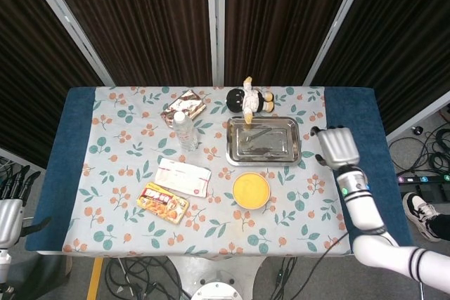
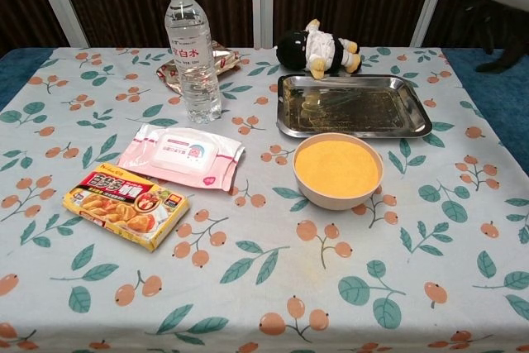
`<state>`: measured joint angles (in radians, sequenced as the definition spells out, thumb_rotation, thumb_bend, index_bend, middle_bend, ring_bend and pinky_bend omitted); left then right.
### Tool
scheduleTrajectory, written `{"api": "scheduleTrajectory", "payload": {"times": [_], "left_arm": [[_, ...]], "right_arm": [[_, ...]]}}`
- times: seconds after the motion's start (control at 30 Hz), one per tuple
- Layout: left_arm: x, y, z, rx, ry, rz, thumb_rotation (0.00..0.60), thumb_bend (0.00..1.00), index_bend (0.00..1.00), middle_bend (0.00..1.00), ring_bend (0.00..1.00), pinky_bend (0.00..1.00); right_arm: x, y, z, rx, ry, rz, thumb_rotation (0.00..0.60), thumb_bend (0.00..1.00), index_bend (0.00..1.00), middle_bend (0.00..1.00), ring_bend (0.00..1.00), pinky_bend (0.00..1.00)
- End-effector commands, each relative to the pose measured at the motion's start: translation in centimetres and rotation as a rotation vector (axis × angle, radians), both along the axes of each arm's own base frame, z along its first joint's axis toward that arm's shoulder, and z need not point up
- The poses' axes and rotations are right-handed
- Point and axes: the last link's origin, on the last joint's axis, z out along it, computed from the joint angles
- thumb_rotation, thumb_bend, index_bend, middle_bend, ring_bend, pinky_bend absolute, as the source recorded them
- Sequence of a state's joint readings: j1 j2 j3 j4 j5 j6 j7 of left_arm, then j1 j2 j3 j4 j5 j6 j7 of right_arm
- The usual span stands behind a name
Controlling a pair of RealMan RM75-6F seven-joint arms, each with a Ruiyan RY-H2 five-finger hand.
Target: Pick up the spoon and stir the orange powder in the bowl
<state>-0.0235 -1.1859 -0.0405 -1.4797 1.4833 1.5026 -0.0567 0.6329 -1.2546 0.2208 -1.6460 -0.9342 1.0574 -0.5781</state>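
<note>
The right hand [image 1: 336, 147] hangs over the table's right side with its fingers spread wide and nothing in them. It is well apart from the spoon. The left hand [image 1: 6, 217] sits far off past the table's left edge, and it is cut off at the side, but I can see that its fingers stand apart.

At 9 o'clock from the right hand lies the metal tray [image 1: 291, 147]. The spoon [image 2: 331, 105] lies flat inside it. It is hard to see against the shiny tray, and it seems to be a thin, see-through or shiny one with a long handle. I cannot tell which way the handle points.

I think the spoon is very light and stiff. It looks smooth, so it may slip, and it lies low on the tray floor, so fingers may scrape the metal or push it along. The best place to take it is probably the handle, pinched near the far end, away from the scoop.

At 6 o'clock from the tray, just beside it, is 1 bowl [image 1: 236, 196] full of orange powder [image 2: 337, 166]. The powder is flat and smooth on top. It is heaped near the rim, so a hard stir could spill it.
</note>
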Motion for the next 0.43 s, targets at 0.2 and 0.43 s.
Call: {"api": "scheduleTrajectory", "payload": {"times": [0.2, 0.43], "left_arm": [[0.6, 0.4, -0.2, -0.007, 0.012, -0.008, 0.600, 0.09, 0.16, 0.08, 0.09, 0.12], [1.0, 0.4, -0.5, -0.013, 0.017, -0.011, 0.600, 0.09, 0.16, 0.08, 0.09, 0.12]], "right_arm": [[-7.9, 12.3, 4.4, -0.060, -0.173, -0.011, 0.600, 0.18, 0.09, 0.14, 0.01, 0.00], [-9.3, 16.8, 5.0, -0.144, -0.236, -0.012, 0.600, 0.18, 0.09, 0.15, 0.01, 0.00]]}}
